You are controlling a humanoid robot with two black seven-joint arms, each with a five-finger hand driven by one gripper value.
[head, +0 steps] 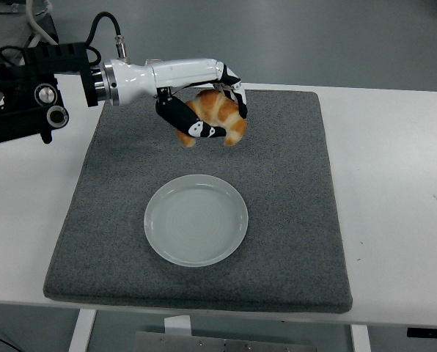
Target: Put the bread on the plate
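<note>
Golden-brown and glossy, the croissant [217, 116] is held aloft in the left hand [204, 110], well above the grey felt mat [292, 183] and beyond the far rim of the plate [196, 219]. The hand's black fingers [185, 125] are wrapped around the pastry from below and behind, with a white-shelled thumb side pressed over its top, so the bread is clasped firmly and nothing of it is touching the mat. The curved ends of the croissant are pointed down toward the plate. The pale celadon plate is seen lying flat on the mat, nothing resting in it, nearer the table's front edge than the hand is. The white forearm [160, 73] is stretched in from the left, past the mat's far left corner, joined to black hardware [28, 95] at the picture's edge. The mat is spread across the white table [394, 191], with bare tabletop showing to the plate's right and left. The right hand is not seen anywhere in the view.
</note>
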